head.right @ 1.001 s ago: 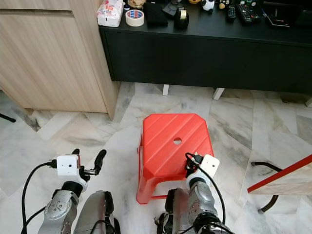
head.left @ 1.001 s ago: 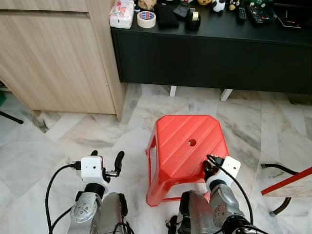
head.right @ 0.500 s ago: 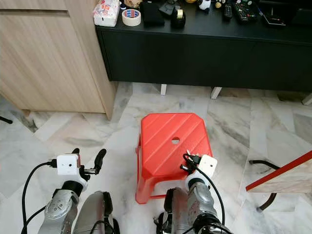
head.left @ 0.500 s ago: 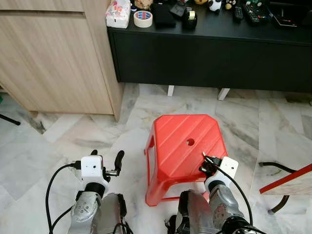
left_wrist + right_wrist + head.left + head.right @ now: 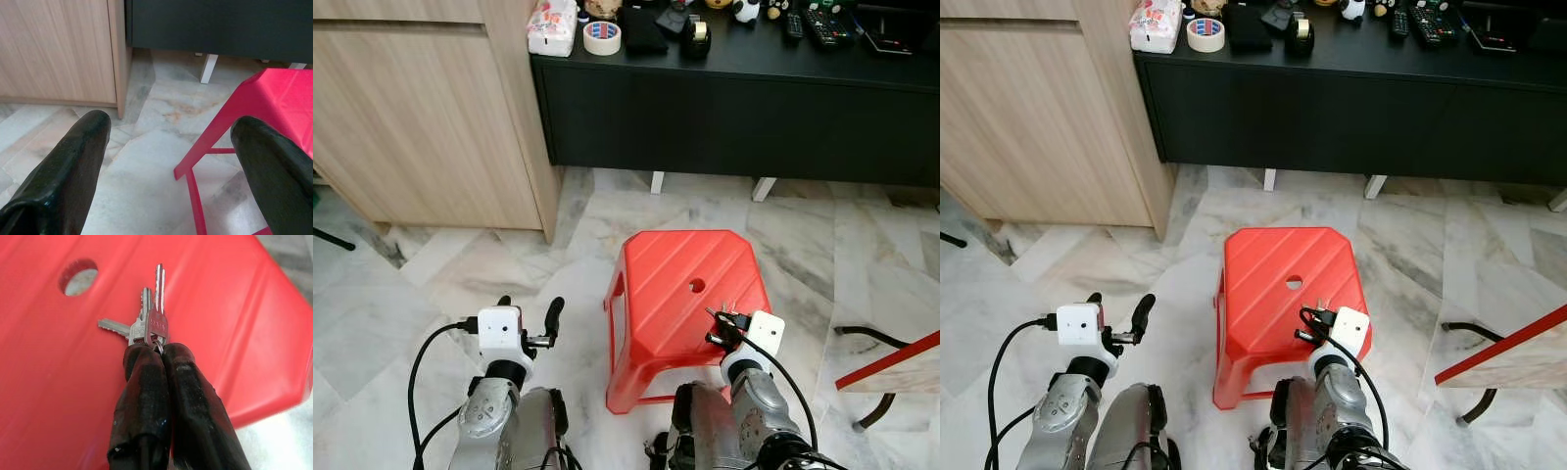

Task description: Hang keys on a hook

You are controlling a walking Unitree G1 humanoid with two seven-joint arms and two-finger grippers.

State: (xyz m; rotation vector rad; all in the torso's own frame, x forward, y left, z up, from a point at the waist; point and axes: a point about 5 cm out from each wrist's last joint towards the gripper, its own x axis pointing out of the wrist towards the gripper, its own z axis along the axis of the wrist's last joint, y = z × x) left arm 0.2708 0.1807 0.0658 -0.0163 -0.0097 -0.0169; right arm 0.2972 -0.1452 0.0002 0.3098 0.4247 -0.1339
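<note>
Marble floor [image 5: 460, 274], red stool [image 5: 680, 294] under right gripper [image 5: 717, 328] | right wrist: fingers [image 5: 146, 391] pinched on keys [image 5: 149, 325] above stool's seat | left wrist: left gripper [image 5: 171, 161] spread wide, stool beside it

Stool [image 5: 685, 294] front-ctr; wood cabinet [image 5: 421, 108] left, sideboard [image 5: 744, 108] behind stool.
</note>
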